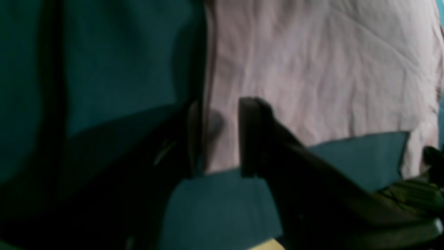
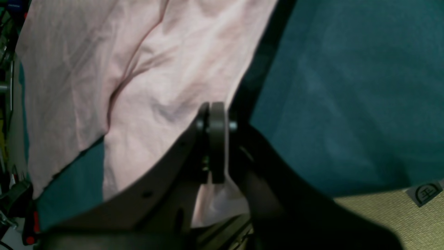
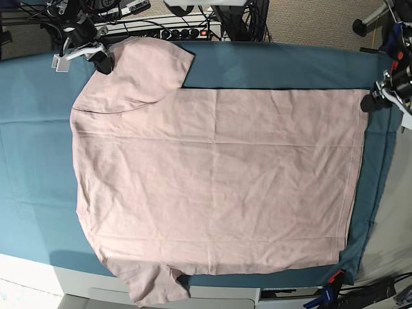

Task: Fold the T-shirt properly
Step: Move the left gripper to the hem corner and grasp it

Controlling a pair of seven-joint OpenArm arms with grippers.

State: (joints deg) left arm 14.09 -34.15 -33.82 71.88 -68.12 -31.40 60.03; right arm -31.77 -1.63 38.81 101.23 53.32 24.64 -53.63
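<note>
- Right tool (image 3: pixel 103 61), upper left of the base view: pressed together, pinching the T-shirt (image 3: pixel 212 174) at its edge.
- T-shirt: spread flat on the teal cloth (image 3: pixel 32 129), frame centre.
- Left tool (image 3: pixel 372 102), right edge: spread astride the shirt's corner.

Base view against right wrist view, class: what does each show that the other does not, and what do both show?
Base view only: the whole pale pink cotton T-shirt spread flat, both sleeves visible, and the left claw at its hem corner. Right wrist view only: beige carpet. Both: the right claw, shut on the shirt's edge, and pink fabric on the teal tablecloth.
</note>
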